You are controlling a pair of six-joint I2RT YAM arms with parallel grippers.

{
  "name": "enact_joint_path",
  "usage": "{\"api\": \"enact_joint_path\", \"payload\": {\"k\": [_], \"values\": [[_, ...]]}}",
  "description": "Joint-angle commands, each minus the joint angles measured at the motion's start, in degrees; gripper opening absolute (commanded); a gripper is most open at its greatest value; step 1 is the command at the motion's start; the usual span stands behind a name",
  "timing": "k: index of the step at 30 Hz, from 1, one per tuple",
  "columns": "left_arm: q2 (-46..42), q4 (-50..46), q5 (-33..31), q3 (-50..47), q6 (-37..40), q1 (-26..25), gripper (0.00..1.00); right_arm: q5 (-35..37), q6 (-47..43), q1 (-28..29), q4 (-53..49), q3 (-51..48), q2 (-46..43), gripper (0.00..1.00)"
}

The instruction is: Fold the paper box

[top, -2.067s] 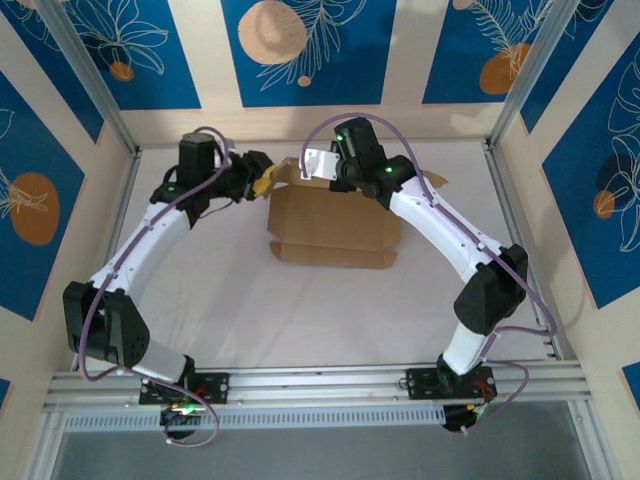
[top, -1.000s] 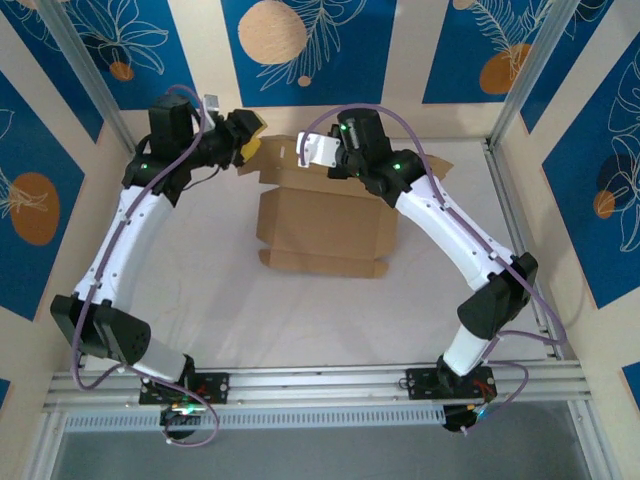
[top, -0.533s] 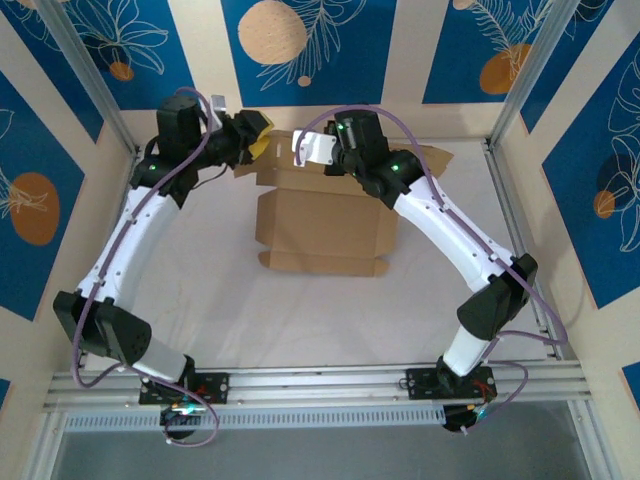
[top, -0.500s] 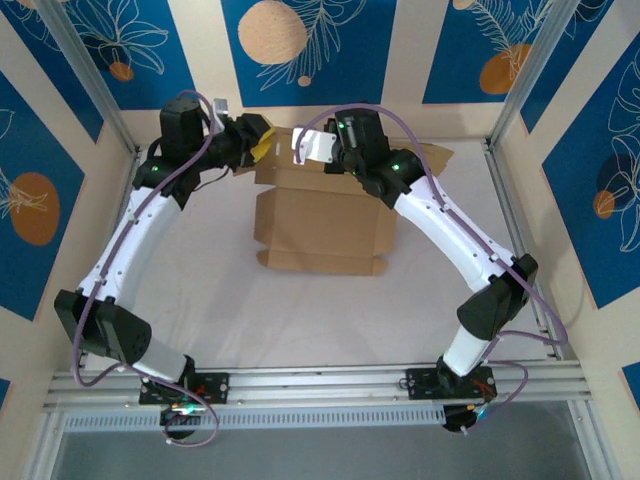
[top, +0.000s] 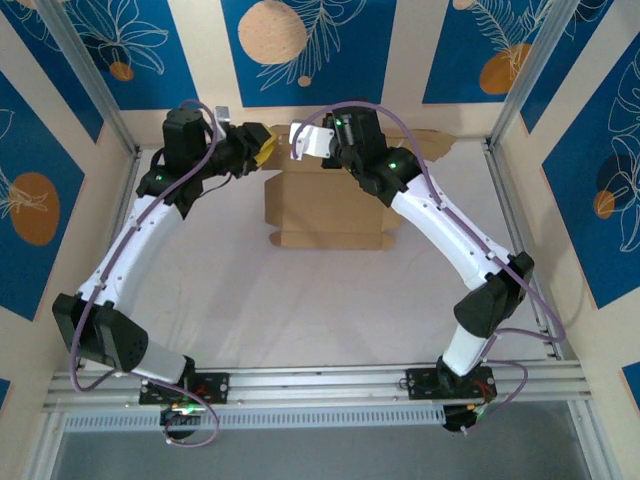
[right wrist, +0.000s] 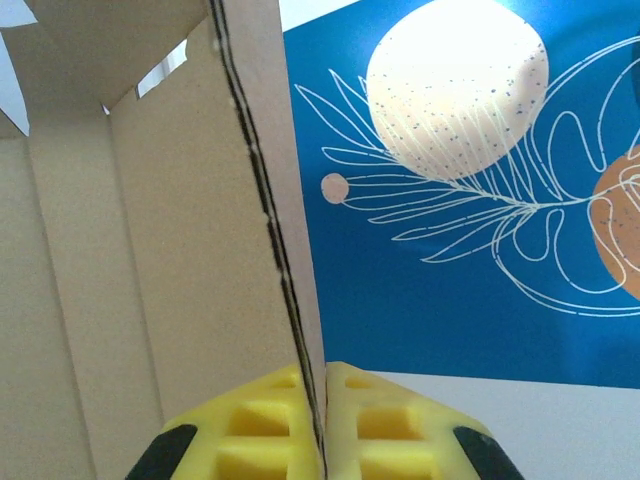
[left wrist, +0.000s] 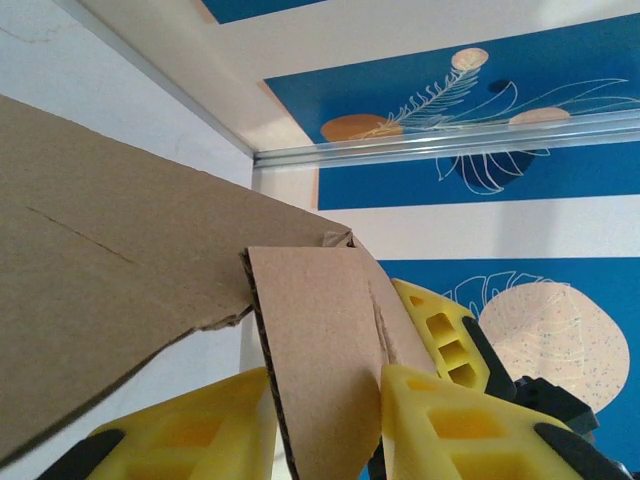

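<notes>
Lab rig — aluminium frame [top: 320, 379], printed walls [top: 310, 55]

paper box [top: 330, 212] | brown cardbd | part-folded, flaps up | far-ctr table [top: 300, 310]

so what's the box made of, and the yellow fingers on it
box: looks like brown corrugated cardboard, matte; fluting shows along a cut edge, plus pressed fold lines. fingers: likely moulded yellow plastic or rubber, smooth with hollow ribs; can't tell which.

left claw [left wrist: 325, 405] | paper box [left wrist: 100, 290] flap between yellow fingers [left wrist: 460, 420] | contact unclear
</notes>
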Motion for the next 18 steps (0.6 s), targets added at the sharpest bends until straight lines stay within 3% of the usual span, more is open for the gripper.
{"api": "enact_joint_path", "payload": {"k": [1,9,18], "values": [[-0.26,-4.20,-0.12,3.28,2.89,-0.76,0.31,2.23,1.80,-0.11,7.79,4.58,-1.14,0.00],[2.74,-7.51,-2.20,11.28,5.45,0.42,0.31,3.25,-1.79,1.06,13.40,5.42,-2.41,0.00],[0.31,6.69,-0.20,-2.74,-4.24,-2.06,0.25,6.89,3.50,2.04,13.71,5.91,-1.83,0.00]]}}
